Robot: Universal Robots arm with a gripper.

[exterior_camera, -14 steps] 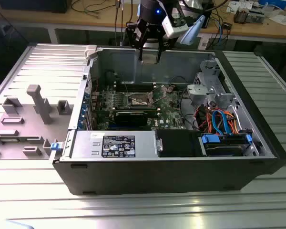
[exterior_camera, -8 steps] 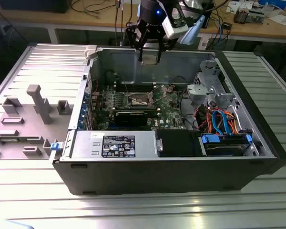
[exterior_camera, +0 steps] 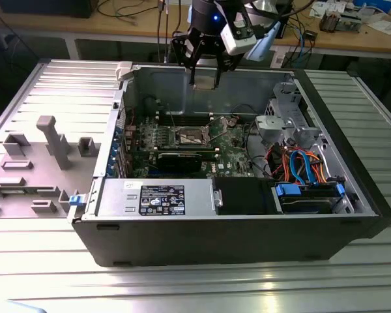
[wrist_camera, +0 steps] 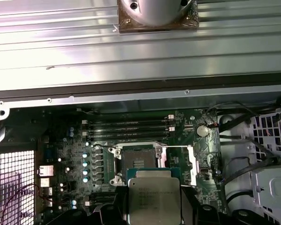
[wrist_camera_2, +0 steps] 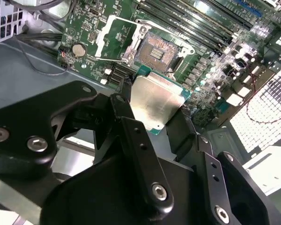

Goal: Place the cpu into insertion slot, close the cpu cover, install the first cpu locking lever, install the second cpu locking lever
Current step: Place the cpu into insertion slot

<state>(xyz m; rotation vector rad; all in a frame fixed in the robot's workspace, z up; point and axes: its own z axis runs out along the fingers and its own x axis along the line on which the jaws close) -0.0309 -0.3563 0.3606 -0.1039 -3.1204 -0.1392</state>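
Light falls from overhead. In the exterior view, white glare streaks the ribbed metal counter (exterior_camera: 247, 287), while the inside of the open computer case (exterior_camera: 169, 85) lies in dimmer shade. In both wrist views the cpu (wrist_camera_2: 154, 105) (wrist_camera: 152, 199) gives off a soft grey sheen, and the perforated case panel (wrist_camera_2: 267, 108) (wrist_camera: 14, 180) washes out to bright pinkish white.
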